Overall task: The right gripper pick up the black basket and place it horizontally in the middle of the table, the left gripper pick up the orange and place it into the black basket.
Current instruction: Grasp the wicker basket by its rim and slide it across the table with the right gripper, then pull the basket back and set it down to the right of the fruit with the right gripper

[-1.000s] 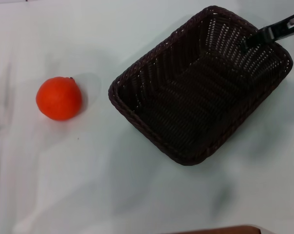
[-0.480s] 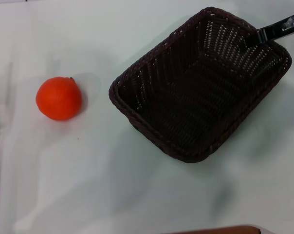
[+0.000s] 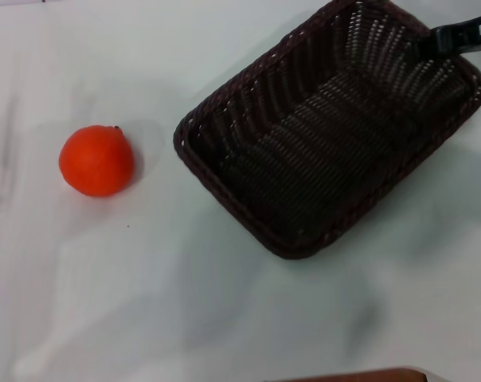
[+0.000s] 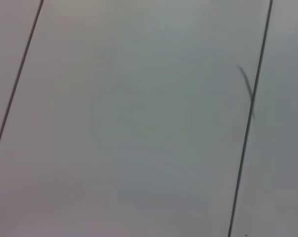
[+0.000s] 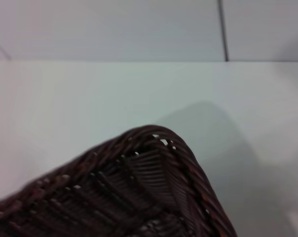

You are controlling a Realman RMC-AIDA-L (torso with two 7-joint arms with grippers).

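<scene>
On table (image 3: 145,302): one black basket (image 3: 320,151) | one orange (image 3: 96,160) | right pincer (image 3: 432,41) at rim

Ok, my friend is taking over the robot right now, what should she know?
Right claw: at the far right rim of the black basket, apparently gripping it.
Left claw: out of sight, parked.
The basket sits at an angle, right of the middle of the table; the orange lies to its left.
Done: basket grabbed.
Left: set the basket straight in the middle, then put the orange in.
</scene>
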